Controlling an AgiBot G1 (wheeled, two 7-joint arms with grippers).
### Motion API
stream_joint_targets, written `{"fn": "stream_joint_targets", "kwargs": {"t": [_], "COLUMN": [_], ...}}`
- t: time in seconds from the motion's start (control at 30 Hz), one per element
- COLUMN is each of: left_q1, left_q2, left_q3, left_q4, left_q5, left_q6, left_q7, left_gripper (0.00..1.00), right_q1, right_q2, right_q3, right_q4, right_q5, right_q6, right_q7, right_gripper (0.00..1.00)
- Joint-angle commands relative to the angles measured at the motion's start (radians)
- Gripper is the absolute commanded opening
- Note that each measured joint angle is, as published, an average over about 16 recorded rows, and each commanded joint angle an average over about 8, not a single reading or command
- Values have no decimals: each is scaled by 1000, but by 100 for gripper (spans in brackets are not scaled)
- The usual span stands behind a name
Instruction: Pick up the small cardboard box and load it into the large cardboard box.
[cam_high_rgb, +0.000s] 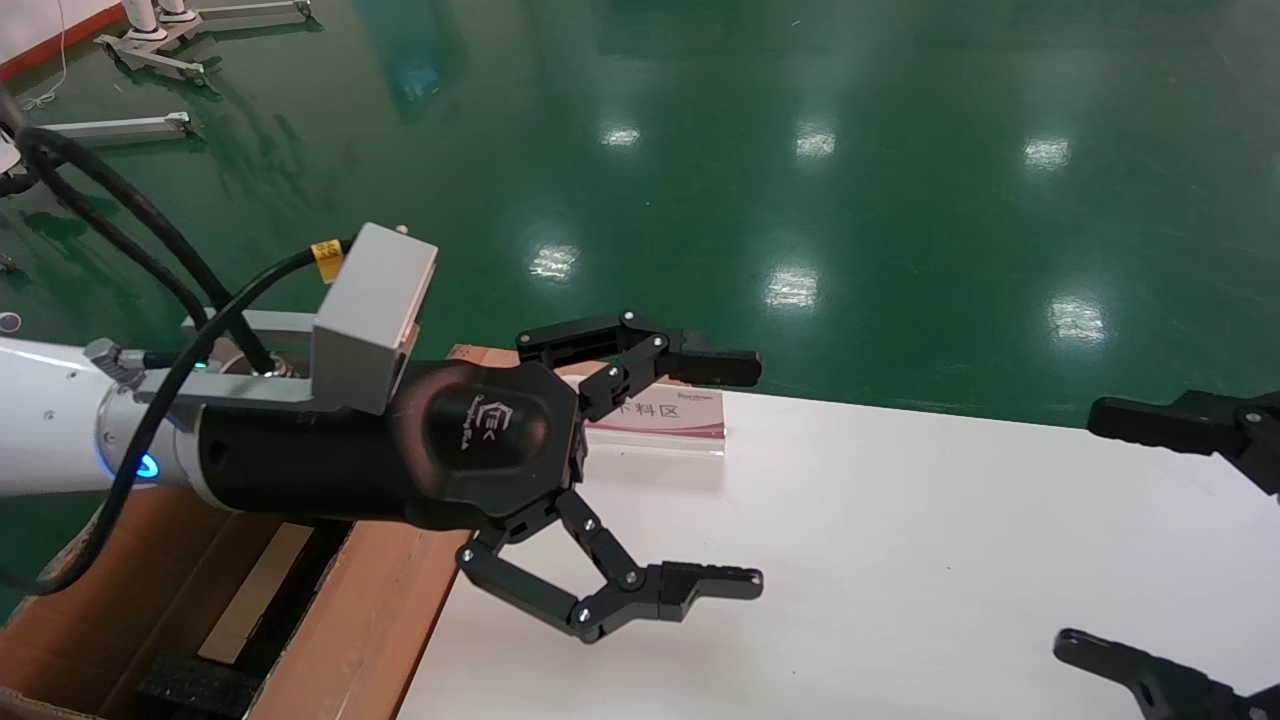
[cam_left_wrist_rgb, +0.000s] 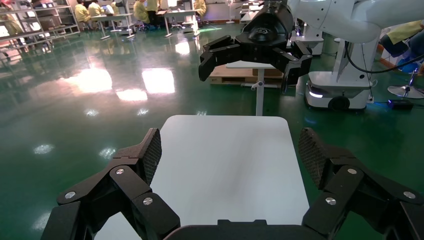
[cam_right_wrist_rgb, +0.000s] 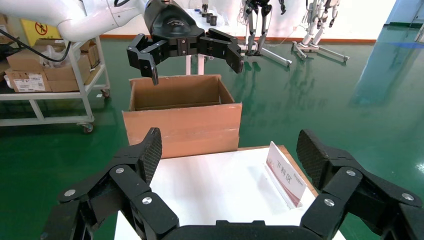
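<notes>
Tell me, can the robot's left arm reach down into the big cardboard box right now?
Probably yes. The left end effector hangs open and empty over the white table, just beside the large cardboard box, whose top is open. Nothing shows blocking the way.

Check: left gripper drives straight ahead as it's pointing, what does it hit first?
Likely the right gripper, facing the open left gripper across the bare white table. Nothing between them shows; their heights may differ, so it might pass.

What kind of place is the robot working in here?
Most likely a factory-style robot lab or training hall. The glossy green floor stretches wide, people in yellow coats sit at benches far back, and other robots stand along the wall near a trolley of cartons.
</notes>
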Motion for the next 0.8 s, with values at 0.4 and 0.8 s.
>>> {"fn": "stream_joint_targets", "kwargs": {"t": [0.4, 0.8], "left_q1": [-4, -5], "left_q2": [-1, -1], "left_q3": [6, 8], "left_q4": [1, 2], "left_q5": [1, 1], "left_q6": [-1, -1], "left_q7": [-1, -1], "left_gripper": [100, 100], "right_q1": [0, 0], "right_q2": [0, 0], "right_q3": [0, 0], "right_q4": [0, 0], "right_q5": [0, 0], "right_q6": [0, 0], "right_q7": [0, 0], "right_gripper": [100, 100]}}
